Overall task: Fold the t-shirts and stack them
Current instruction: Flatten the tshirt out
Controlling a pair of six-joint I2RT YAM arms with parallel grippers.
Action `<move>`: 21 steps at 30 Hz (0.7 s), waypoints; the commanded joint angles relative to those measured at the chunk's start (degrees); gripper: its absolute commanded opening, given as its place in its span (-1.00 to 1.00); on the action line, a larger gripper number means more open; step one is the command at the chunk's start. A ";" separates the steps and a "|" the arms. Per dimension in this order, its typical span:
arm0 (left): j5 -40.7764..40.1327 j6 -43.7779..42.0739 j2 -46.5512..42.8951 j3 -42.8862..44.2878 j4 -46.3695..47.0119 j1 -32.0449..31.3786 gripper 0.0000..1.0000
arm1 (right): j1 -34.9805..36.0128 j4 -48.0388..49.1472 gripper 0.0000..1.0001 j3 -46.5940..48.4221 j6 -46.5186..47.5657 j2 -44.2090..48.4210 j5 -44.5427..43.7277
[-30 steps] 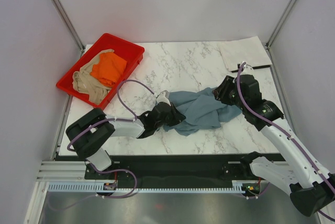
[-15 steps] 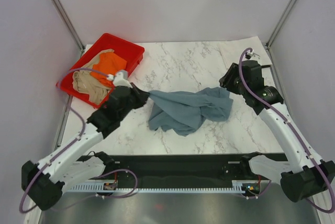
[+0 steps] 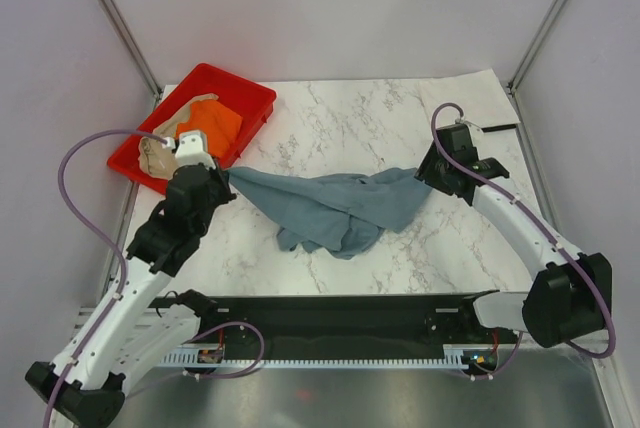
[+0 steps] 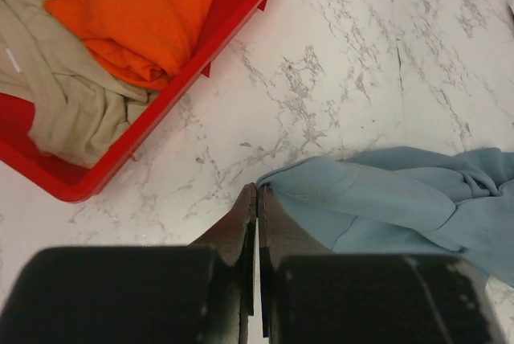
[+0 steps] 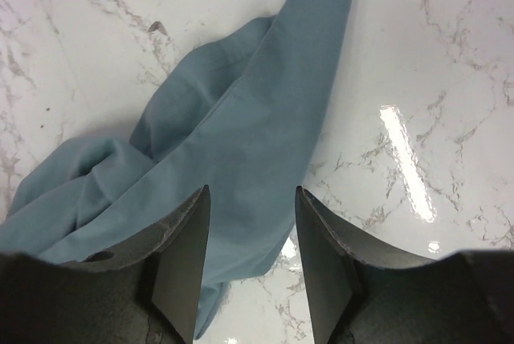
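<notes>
Left gripper, just beside the red tray's near edge, pinches a corner of the slate blue-grey t-shirt, whose long axis runs rightward away from the tray. At the end farthest from the tray the right gripper hovers, jaws apart and empty, the nearer arm for that free end.

**Blue-grey shirt drawn out across the marble**

The blue-grey t-shirt lies rumpled at the centre of the frame on the marble table. Its left corner is pulled to a point that ends in the left gripper, which is clamped on it just below the red tray at upper left. The tray holds an orange t-shirt and a tan t-shirt. The right gripper sits at the shirt's right edge, centre right. Its jaws are apart and empty.
</notes>
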State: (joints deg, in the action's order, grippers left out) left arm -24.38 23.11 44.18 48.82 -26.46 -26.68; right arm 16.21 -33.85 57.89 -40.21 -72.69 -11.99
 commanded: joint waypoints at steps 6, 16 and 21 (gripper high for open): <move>1.85 -2.38 -10.94 1.38 -1.05 0.57 -0.95 | -6.10 3.79 0.06 4.77 -2.51 -12.82 -2.78; 21.21 8.61 -13.68 -7.77 -1.58 0.57 -0.95 | -6.63 9.05 -0.06 7.95 2.85 -25.92 1.88; 23.41 9.58 -15.09 -11.02 -2.28 0.57 -0.95 | -6.71 8.80 -0.16 4.17 3.55 -27.16 -0.14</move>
State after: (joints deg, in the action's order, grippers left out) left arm -4.93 29.71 30.22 38.46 -28.84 -26.37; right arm 9.52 -26.04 64.20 -38.04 -99.63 -10.90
